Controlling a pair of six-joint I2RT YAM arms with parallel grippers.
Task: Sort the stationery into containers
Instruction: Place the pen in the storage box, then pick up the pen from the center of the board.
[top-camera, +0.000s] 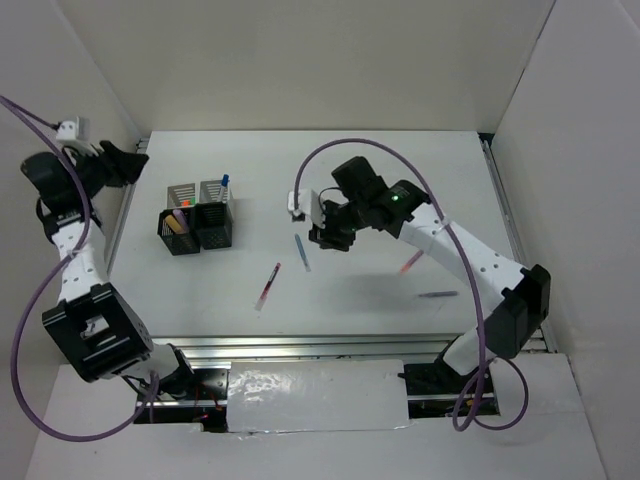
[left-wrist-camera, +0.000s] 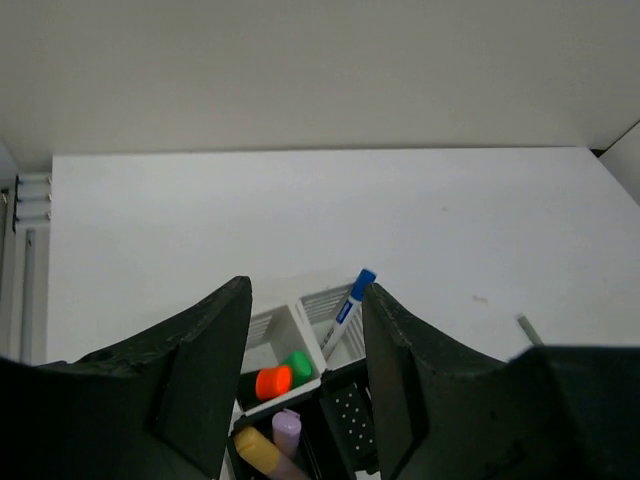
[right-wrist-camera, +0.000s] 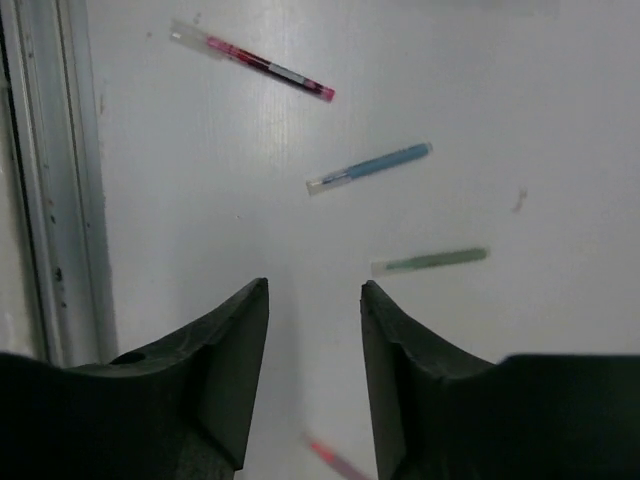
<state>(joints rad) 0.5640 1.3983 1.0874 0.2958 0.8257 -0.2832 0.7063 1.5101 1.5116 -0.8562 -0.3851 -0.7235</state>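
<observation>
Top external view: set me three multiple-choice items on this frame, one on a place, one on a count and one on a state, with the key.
1. Where is the blue-capped pen?
A. standing in a grey cup
B. lying by the right arm's base
C. held in the left tool

2. How many mesh cups make up the cluster?
A. two
B. four
C. six

3. How is the red pen placed?
A. upright in a black cup
B. lying flat on the table
C. clamped in the right tool

Key:
1 A, its blue cap sticks out of the far right grey cup.
2 B, two grey cups stand behind and two black in front.
3 B, it lies loose near the front rail with nothing touching it.
</observation>
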